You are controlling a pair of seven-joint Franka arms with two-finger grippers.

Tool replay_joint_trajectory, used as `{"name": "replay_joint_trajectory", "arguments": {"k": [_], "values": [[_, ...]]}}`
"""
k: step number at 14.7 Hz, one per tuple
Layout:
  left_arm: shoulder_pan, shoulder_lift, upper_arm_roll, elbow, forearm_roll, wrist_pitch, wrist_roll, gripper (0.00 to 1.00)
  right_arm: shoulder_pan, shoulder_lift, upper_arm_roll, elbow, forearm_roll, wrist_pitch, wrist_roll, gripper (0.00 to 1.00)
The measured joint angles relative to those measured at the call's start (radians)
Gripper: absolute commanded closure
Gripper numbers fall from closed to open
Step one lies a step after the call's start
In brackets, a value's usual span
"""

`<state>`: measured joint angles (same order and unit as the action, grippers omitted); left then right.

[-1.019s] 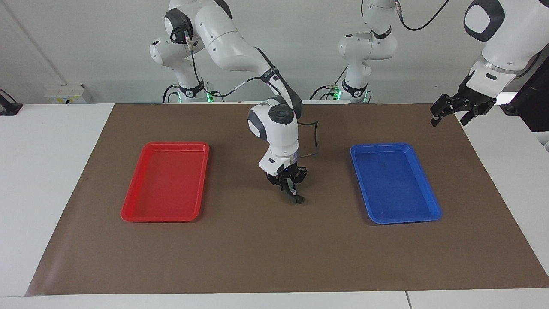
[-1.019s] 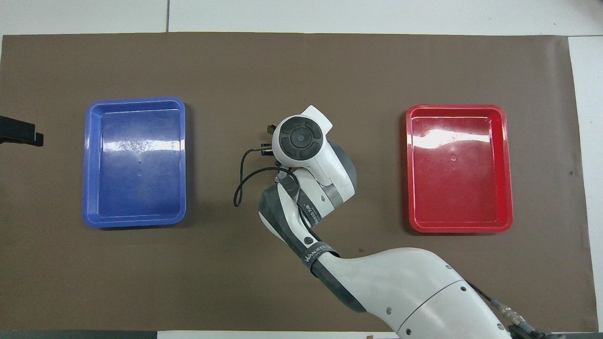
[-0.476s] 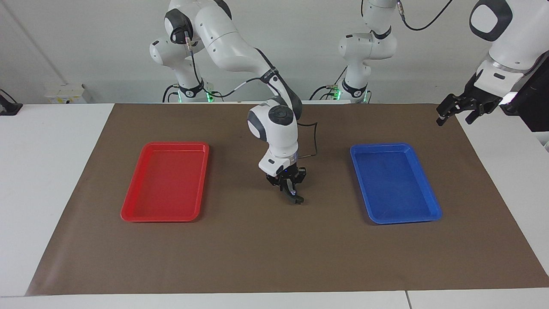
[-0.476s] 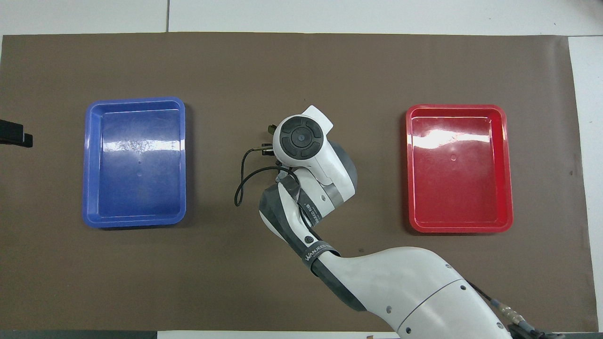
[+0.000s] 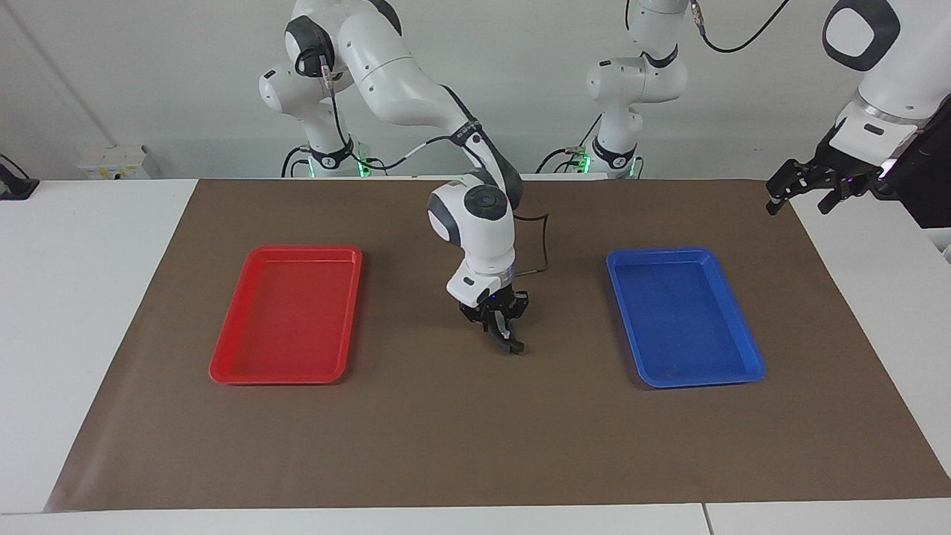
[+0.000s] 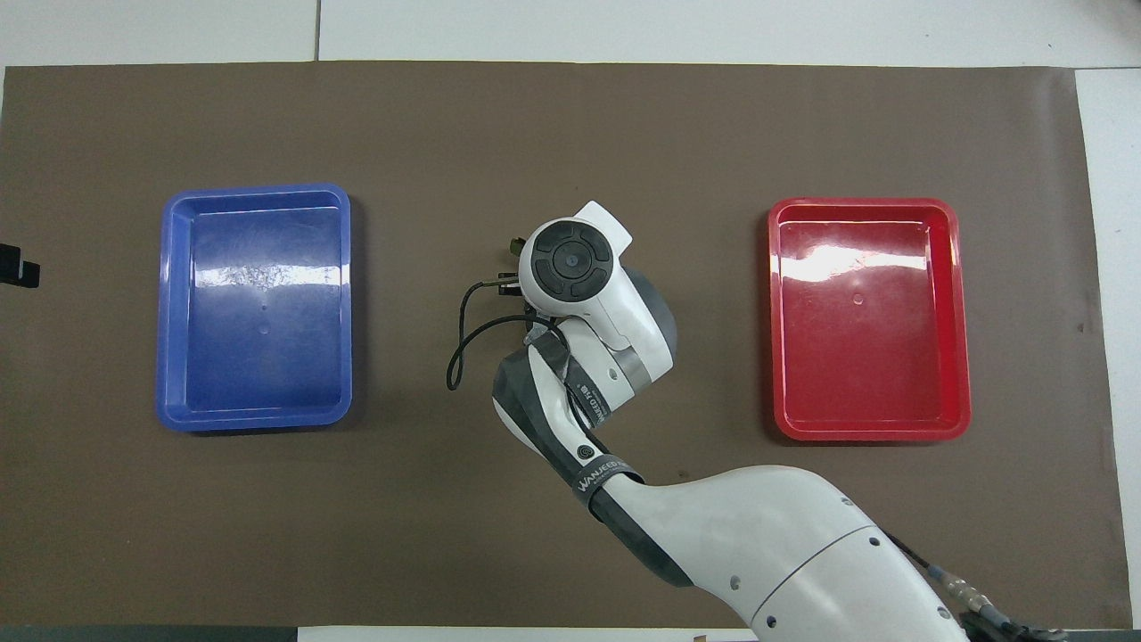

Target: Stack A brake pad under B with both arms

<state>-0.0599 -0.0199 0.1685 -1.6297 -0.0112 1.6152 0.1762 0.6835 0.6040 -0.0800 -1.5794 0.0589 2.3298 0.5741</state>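
Though arm-hidden overhead, right pincer (image 5: 502, 338) low over mat (image 5: 446, 431).

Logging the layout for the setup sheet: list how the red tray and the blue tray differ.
Colour: the red tray is red, the blue tray is blue.
Place: the red tray lies toward the right arm's end of the table, the blue tray toward the left arm's end.
Shared: both are shallow rectangular trays with rounded corners, much alike in size, flat on the brown mat, with nothing in them. The right gripper hangs over the mat between them.
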Motion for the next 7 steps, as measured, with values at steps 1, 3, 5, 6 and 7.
{"name": "replay_joint_trajectory", "arguments": {"k": [1, 3, 5, 6, 7], "values": [[0.0, 0.0, 0.0, 0.0, 0.0, -0.002, 0.0, 0.01, 0.0, 0.0, 0.0, 0.0, 0.0, 0.0, 0.0, 0.57], [0.0, 0.0, -0.001, 0.0, 0.001, -0.004, 0.001, 0.01, 0.0, 0.0, 0.0, 0.0, 0.0, 0.004, 0.0, 0.0], [0.0, 0.0, -0.001, 0.0, 0.001, -0.004, 0.001, 0.01, 0.004, 0.0, 0.0, -0.004, 0.0, 0.017, 0.0, 0.0], [0.0, 0.0, -0.002, 0.0, 0.001, -0.004, 0.001, 0.01, 0.005, 0.001, 0.001, -0.006, 0.0, 0.02, 0.0, 0.0], [0.0, 0.0, -0.002, 0.0, 0.001, -0.004, 0.001, 0.01, 0.006, 0.0, 0.002, -0.005, 0.0, 0.021, 0.0, 0.0]]}}
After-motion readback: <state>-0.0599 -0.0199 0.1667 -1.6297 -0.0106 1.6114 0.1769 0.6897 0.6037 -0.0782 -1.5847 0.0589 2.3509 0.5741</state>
